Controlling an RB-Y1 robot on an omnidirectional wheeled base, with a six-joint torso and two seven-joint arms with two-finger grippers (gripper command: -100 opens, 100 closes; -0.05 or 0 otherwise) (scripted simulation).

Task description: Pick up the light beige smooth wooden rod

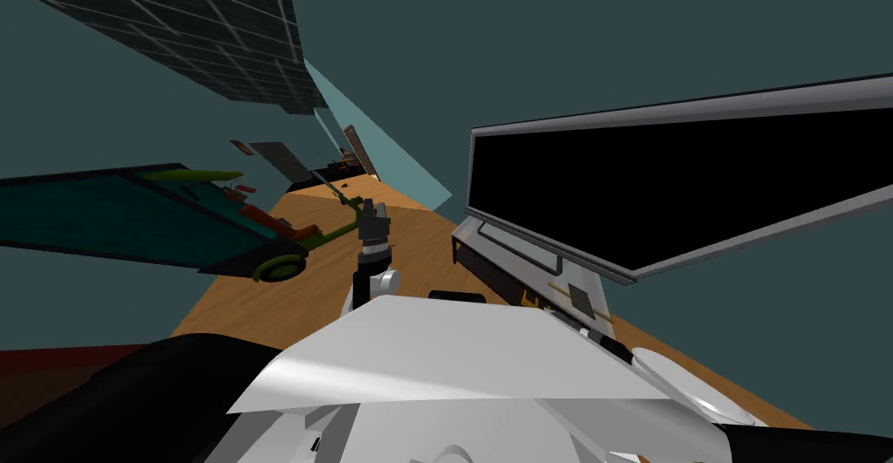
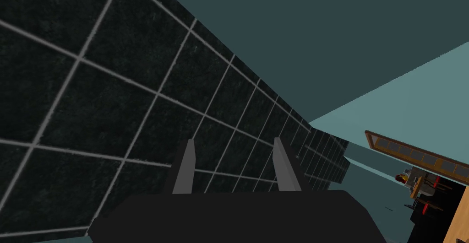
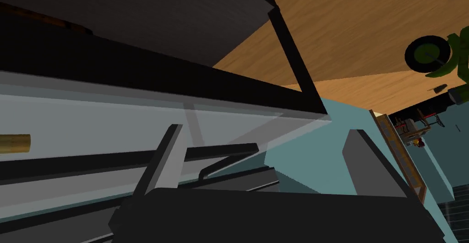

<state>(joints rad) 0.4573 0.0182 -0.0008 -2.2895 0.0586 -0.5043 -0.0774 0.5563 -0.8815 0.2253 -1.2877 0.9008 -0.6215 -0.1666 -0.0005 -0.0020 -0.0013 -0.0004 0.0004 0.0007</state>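
1. Your right pincer (image 3: 263,130) is open. Its two fingers (image 3: 162,160) are spread wide with nothing gripped between them.
2. The pincer points along the front of a low, pale grey bench (image 3: 91,116), just above the bench's pale top. A dark bar foot of the screen's stand crosses the pale panel and ends in the gap between the fingers.
3. In the head view your right arm reaches low and forward on your right side. Its dark hand looks small against the bench, which sits under a big black screen (image 1: 663,187).
4. In the right wrist view, one end of the rod (image 3: 13,143) shows as a smooth, round, tan-gold stub cut off by the picture's edge. It lies against the pale panel, outside the gap and well off to the side of the thinner-looking finger.
5. From the head view the rod is a thin, pale beige line lying aslant on the bench, and a dark grey block overlaps it partway along, with the dark hand beside it. You cannot tell from here whether the hand and the rod touch.
6. Your left arm is raised in front of you over the wooden floor (image 1: 419,257), forearm upright. Its pincer (image 2: 236,140) is open too, the fingers parted and holding nothing.
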